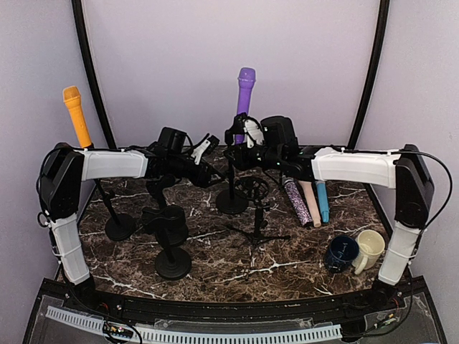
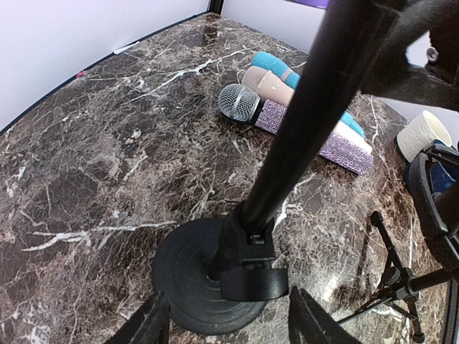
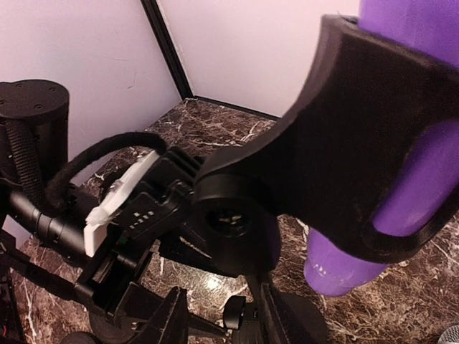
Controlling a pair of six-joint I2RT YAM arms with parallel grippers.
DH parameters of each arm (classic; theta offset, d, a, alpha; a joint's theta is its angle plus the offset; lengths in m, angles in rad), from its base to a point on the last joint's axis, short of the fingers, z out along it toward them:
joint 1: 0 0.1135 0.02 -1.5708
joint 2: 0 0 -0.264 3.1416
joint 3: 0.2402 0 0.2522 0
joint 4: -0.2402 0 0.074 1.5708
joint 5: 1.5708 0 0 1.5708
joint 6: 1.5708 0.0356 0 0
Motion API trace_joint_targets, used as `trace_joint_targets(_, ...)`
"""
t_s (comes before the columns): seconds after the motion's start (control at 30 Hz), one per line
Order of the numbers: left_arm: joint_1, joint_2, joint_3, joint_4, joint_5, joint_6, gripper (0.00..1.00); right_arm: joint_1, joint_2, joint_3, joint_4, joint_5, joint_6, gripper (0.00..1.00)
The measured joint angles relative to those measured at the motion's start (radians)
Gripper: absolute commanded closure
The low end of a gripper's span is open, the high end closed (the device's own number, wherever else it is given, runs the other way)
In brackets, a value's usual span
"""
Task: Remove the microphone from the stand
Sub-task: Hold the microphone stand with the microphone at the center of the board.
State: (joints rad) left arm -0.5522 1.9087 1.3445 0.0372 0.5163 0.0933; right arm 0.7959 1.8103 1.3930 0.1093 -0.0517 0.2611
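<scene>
A purple microphone [image 1: 246, 86] stands upright in the black clip [image 1: 237, 132] of a round-based stand [image 1: 232, 202]. In the right wrist view the microphone [image 3: 423, 165] sits in the clip [image 3: 344, 143]. My right gripper [image 1: 242, 137] [image 3: 219, 319] is open just below the clip's joint, touching nothing. My left gripper [image 1: 214, 172] [image 2: 229, 322] is open low at the same stand, its fingers on either side of the pole's collar [image 2: 247, 258] above the base [image 2: 179, 276].
An orange microphone [image 1: 75, 115] stands in a stand at far left. An empty stand [image 1: 172, 244] and a tripod stand [image 1: 257, 215] are in front. Three microphones [image 1: 310, 202] lie at right, with a blue mug [image 1: 341, 252] and a cream mug [image 1: 369, 247].
</scene>
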Motion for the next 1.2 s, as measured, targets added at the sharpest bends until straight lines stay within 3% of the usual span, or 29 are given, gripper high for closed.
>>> trace_joint_targets(0.7, 0.005, -0.012, -0.019, 0.016, -0.001, 0.004, 0.44, 0.010, 0.088, 0.037, 0.051, 0.119, -0.047, 0.85)
trace_joint_targets(1.0, 0.005, -0.012, -0.018, 0.016, -0.008, 0.023, 0.44, 0.010, 0.104, 0.051, 0.071, 0.158, -0.085, 0.99)
trace_joint_targets(1.2, 0.005, -0.012, -0.013, 0.014, -0.021, 0.027, 0.44, 0.015, 0.104, 0.051, 0.070, 0.171, -0.104, 1.00)
